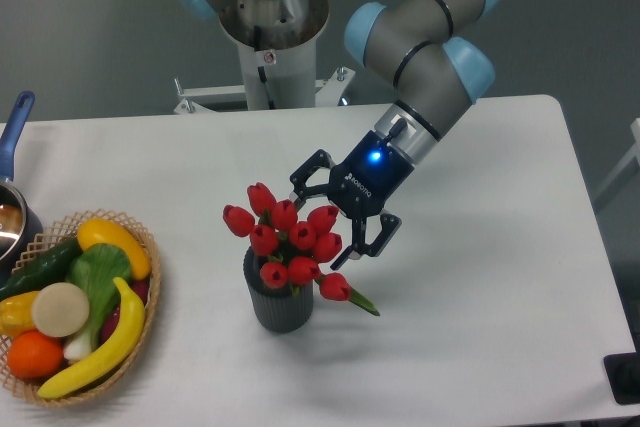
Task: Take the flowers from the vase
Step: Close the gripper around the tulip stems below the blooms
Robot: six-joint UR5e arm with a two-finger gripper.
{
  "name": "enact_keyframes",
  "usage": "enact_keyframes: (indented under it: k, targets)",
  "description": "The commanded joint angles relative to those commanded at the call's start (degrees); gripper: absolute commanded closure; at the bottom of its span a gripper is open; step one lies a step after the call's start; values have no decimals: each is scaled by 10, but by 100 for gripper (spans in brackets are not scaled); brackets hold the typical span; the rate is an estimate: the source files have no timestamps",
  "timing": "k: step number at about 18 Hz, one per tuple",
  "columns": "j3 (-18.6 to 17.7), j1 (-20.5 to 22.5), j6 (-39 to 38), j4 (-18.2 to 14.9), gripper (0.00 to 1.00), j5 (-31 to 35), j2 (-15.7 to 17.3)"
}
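Note:
The flowers, a bunch of red tulip buds with green stems, stand in the vase, a small dark grey ribbed cylinder near the table's middle front. One bud with a green leaf hangs out to the right of the vase's mouth. My gripper is open, tilted down toward the left. Its two black fingers straddle the right side of the bunch. The upper finger is behind the top buds and the lower finger is right of them. I cannot tell whether they touch the buds.
A woven wicker basket with toy fruit and vegetables, among them bananas and an orange, sits at the front left. A pot with a blue handle is at the left edge. The arm's base stands behind the table.

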Motion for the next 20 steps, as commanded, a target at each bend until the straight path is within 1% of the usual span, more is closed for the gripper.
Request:
enact_keyframes:
  k: [3,5,10,14,17,18,20]
  targets:
    - [1,-5,-1,0,0,0,-6]
    - [10,-11,-2,0,0,-1,-13]
    - [20,-21,-2,1,0,-2,-20]
    - [19,-25,-1,2,0,-3,-25]
    - [20,-27,-1,2,0,-19,-25]
    - [20,-26,-2,2,4,-20,-24]
    - [16,-26,-2,2,21,-21,-24]
